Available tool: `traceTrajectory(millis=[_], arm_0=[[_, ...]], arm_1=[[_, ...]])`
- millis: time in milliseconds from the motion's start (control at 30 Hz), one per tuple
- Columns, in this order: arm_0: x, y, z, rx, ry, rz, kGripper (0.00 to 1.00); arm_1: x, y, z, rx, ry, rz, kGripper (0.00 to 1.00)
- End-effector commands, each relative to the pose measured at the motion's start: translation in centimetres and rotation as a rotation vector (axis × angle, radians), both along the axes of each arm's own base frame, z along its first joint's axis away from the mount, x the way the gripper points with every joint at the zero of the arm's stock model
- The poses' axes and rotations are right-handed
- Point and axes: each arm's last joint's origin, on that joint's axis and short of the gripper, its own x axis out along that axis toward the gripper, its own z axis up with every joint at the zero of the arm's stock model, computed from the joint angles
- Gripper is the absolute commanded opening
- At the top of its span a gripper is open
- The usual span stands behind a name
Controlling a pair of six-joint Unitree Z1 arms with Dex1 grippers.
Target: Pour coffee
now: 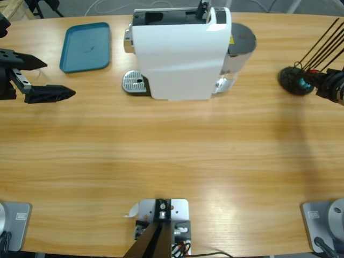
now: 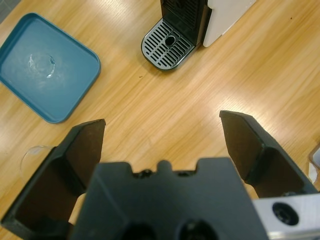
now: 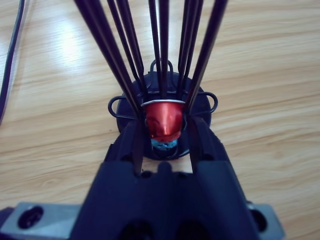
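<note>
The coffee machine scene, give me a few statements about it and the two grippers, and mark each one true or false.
1. The left gripper is open with nothing between its jaws. True.
2. A cup stands on the drip grate. False: the grate is bare.
3. The right gripper is closed around a red capsule in the black wire rack. True.
4. The teal tray sits right of the white coffee machine in the high view. False: it lies to the left.
5. The tray holds a capsule. False: no capsule lies in it.

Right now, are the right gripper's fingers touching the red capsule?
Touching. The right wrist view shows the right gripper closed on the red capsule, fingers against its sides in the wire rack.
</note>
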Motion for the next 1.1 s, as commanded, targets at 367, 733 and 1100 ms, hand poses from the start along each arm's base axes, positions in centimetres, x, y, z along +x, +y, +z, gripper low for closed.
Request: traceTrajectory(millis=[367, 733, 1100], arm_0=[[-0.3, 0.5, -1.0, -0.013, 0.023, 0.018, 1.000], [-0.5, 0.7, -1.2, -0.015, 0.025, 0.022, 1.000], [-0.9, 1.1, -1.6, -0.030, 0.015, 0.025, 1.000]], arm_1=[[-0.8, -0.3, -0.2, -0.012, 0.022, 0.014, 0.000], [-1.2, -0.4, 1.2, -0.015, -0.054, 0.016, 0.000], [-2.8, -0.7, 6.6, -0.033, -0.140, 0.009, 0.000]])
